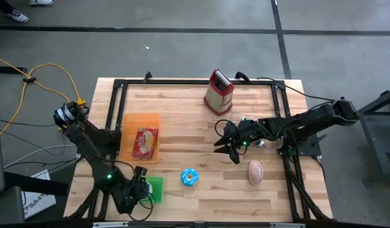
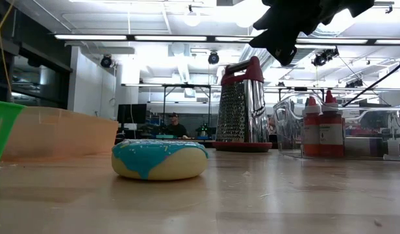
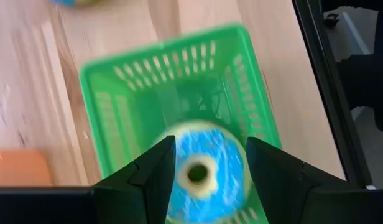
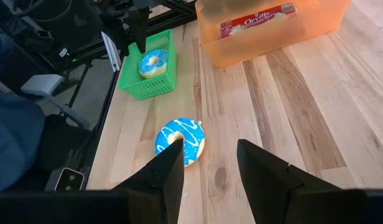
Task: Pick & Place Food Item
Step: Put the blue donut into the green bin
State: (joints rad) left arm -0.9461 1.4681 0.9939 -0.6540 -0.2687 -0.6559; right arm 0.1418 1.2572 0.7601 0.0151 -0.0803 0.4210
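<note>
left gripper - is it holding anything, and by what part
No: the left gripper holds nothing; a blue-iced donut lies in the green basket below its open fingers. The right gripper holds nothing.

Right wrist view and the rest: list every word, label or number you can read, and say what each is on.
"Orville", partly cut off, on the red popcorn packet inside the translucent orange plastic bin.
"SA4", cut off, on the white sheet on the floor.
Labels on the two red-capped bottles: too small to read.
</note>
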